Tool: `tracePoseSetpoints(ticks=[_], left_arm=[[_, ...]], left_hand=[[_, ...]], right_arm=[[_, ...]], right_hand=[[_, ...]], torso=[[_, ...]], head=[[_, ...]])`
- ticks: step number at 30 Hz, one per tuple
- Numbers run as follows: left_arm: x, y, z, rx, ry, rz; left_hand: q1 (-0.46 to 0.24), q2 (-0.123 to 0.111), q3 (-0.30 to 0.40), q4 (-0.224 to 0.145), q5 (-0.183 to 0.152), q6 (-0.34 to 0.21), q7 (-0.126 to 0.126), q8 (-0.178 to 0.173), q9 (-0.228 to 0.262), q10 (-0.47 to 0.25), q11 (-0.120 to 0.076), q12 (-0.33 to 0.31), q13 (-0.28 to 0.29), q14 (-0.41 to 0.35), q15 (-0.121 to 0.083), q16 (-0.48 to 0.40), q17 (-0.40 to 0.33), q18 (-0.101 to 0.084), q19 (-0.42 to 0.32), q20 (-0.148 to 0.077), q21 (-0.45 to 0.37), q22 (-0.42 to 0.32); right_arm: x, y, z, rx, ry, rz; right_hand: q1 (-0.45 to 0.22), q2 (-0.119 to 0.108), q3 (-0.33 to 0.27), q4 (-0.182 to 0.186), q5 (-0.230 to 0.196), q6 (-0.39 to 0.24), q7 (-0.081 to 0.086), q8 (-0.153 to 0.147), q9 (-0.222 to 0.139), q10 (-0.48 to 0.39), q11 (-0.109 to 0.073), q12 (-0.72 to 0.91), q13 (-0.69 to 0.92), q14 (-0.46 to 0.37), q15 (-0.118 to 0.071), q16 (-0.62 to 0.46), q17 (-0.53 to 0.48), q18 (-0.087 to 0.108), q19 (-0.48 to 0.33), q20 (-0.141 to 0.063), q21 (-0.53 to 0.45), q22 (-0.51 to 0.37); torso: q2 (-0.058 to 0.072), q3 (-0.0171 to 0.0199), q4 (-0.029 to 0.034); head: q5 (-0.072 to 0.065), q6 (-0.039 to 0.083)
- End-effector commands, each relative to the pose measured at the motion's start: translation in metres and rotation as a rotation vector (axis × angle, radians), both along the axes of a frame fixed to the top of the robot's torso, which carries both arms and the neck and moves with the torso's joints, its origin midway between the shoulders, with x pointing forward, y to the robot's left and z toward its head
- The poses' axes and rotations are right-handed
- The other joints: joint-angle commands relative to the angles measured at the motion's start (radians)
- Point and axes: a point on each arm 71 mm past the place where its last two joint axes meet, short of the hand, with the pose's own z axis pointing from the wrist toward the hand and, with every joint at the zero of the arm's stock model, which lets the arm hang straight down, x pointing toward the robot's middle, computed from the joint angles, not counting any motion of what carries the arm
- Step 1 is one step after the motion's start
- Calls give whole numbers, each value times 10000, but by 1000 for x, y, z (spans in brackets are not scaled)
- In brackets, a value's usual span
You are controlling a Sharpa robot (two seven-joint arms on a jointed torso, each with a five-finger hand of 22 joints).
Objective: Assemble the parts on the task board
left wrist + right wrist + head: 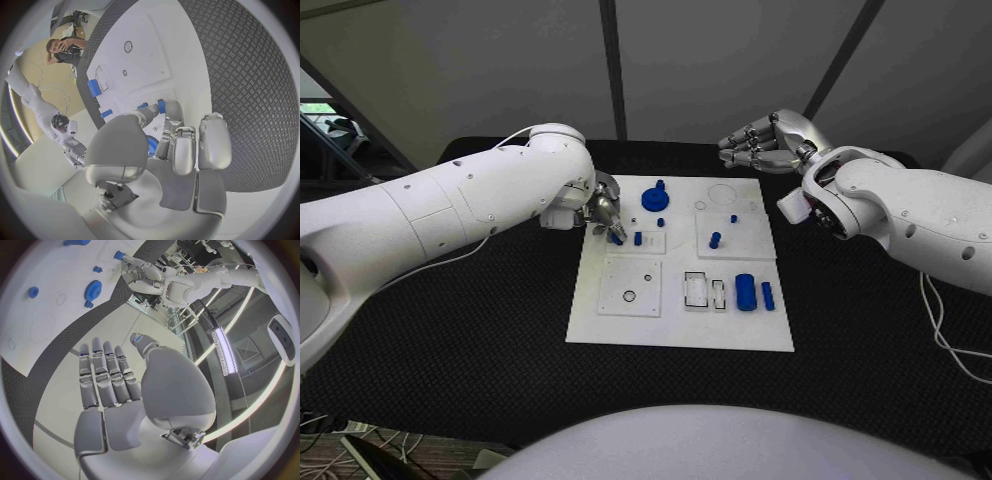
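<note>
The white task board (682, 325) lies mid-table. My left hand (602, 213) hovers over its far-left part and pinches a small blue peg (616, 238) between thumb and a finger; the wrist view shows the peg (160, 106) at the fingertips above the board (150, 55). Beside it a short blue peg (638, 239) stands in the board. A blue gear (655, 197) sits farther back. My right hand (762, 143) hangs off the board's far right corner, holding nothing, its fingers (106, 375) stretched out side by side.
A blue peg (714, 240) stands mid-board. A thick blue cylinder (746, 291) and a thin one (767, 295) lie at the right edge beside rectangular slots (697, 289). A square plate with a round hole (630, 286) sits left of them. Black table (473, 330) surrounds the board.
</note>
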Motion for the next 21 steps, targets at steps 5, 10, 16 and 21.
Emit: tracePoseSetpoints(ticks=[5, 10, 16, 21], left_arm=[[-5, -1, -8, 215, 288, -145], [-5, -2, -8, 240, 310, -173], [-4, -1, -8, 387, 249, -195], [-2, 0, -8, 445, 197, -128]], left_hand=[[28, 32, 1278, -1328, 112, 13, -12, 45, 15, 272, -162, 80, 28, 919, 22, 39, 2258, -757, 280, 27, 88, 1271], [27, 30, 1281, -1333, 125, 15, -13, 47, 18, 272, -163, 77, 23, 921, 21, 44, 2264, -758, 281, 27, 90, 1274], [20, 29, 1284, -1335, 140, 15, -13, 46, 22, 280, -163, 89, 41, 917, 20, 33, 2252, -751, 272, 26, 60, 1259], [-352, 129, 1019, -1095, -56, 62, -54, -15, 43, 304, -177, 117, 57, 912, 13, 22, 2239, -746, 264, 18, 35, 1267]], right_arm=[[1, 1, 1, -15, -41, 83], [1, 1, 1, -15, -40, 88], [1, 1, 1, -16, -41, 83], [1, 1, 1, -18, -41, 76]], right_hand=[[5, 66, -61, -4, 21, -49, 12, -35, 3, -65, 5, 55, 2, -82, -7, -16, -11, 69, 71, 16, -52, 2], [5, 66, -61, -4, 21, -49, 12, -35, 3, -65, 5, 55, 2, -82, -7, -16, -11, 69, 71, 16, -52, 2], [5, 66, -61, -4, 21, -49, 12, -35, 3, -65, 5, 55, 2, -82, -7, -16, -11, 69, 71, 16, -52, 2], [4, 67, -71, -1, 25, -57, 15, -37, 2, -74, 8, 57, 2, -89, -4, -18, -19, 68, 74, 18, -70, 2]], torso=[[1, 1, -1], [1, 5, 2], [-5, 3, 6], [-4, 6, 1]], head=[[-1, 2], [0, 2], [-1, 2], [0, 2]])
